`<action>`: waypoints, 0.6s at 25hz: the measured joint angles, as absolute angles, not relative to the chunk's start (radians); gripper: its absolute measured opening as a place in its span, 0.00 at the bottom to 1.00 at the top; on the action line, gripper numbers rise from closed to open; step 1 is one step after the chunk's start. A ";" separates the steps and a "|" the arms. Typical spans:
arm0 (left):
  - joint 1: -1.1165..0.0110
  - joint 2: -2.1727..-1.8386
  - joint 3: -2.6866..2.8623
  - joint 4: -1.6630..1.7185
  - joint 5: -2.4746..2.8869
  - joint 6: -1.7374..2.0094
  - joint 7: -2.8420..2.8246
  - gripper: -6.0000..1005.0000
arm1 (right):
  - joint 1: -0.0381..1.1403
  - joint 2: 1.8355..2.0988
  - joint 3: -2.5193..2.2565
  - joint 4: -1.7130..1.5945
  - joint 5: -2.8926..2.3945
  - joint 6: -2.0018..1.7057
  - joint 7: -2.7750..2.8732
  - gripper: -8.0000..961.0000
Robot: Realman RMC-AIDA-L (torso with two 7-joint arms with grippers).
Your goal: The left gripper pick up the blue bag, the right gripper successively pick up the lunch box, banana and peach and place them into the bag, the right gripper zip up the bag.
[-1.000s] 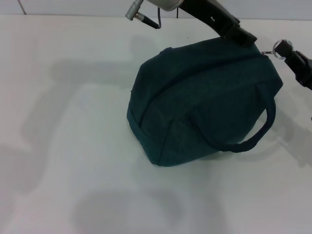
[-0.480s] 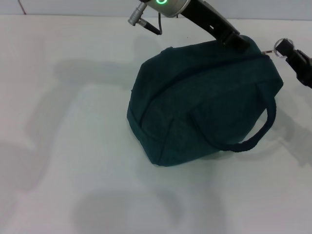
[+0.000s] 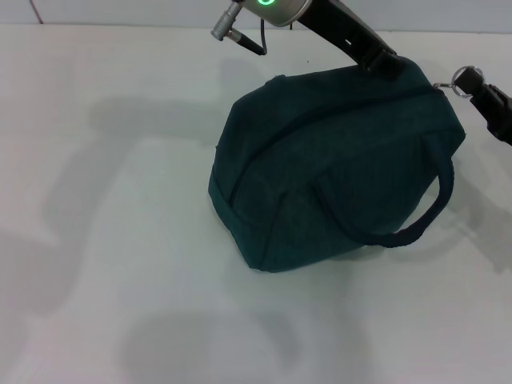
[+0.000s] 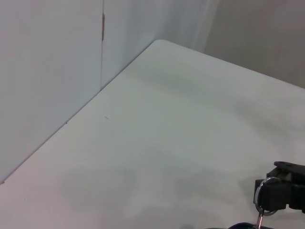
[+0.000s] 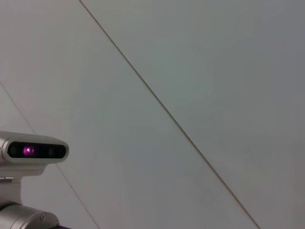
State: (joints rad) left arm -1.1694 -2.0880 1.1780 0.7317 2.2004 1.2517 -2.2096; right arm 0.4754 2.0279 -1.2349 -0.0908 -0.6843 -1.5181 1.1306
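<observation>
The blue bag [image 3: 336, 160] stands on the white table, closed along its top, with one loop handle [image 3: 424, 216] hanging at the front. My left gripper [image 3: 382, 62], on the arm with the green lit ring, is at the bag's far top edge and looks shut on the fabric there. My right gripper [image 3: 482, 90] is at the bag's right end, shut on the metal ring zipper pull [image 3: 462, 78]. The left wrist view also shows the right gripper [image 4: 281, 191] with the ring [image 4: 260, 199]. The lunch box, banana and peach are out of view.
The white table [image 3: 120, 200] stretches to the left and front of the bag. A wall runs along the table's far edge [image 4: 71, 119]. The right wrist view shows only a wall and the left arm's wrist with its camera [image 5: 33, 152].
The left arm has moved down a little, bringing its green ring into view. The bag's top right end and the right gripper with the zipper pull have moved slightly right.
</observation>
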 joint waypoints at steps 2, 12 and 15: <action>-1.168 -2.088 1.178 0.732 2.201 1.252 -2.206 0.17 | 0.475 2.028 -1.235 -0.091 -0.684 -1.518 1.131 0.09; -1.155 -2.088 1.192 0.732 2.198 1.254 -2.192 0.17 | 0.471 2.028 -1.233 -0.090 -0.660 -1.467 1.121 0.09; -1.154 -2.088 1.192 0.732 2.198 1.255 -2.192 0.17 | 0.472 2.028 -1.233 -0.090 -0.659 -1.453 1.120 0.09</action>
State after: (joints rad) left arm -1.1538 -2.0877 1.1918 0.7321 2.1975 1.2549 -2.1920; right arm 0.4717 2.0279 -1.2333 -0.0900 -0.6587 -1.4532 1.1204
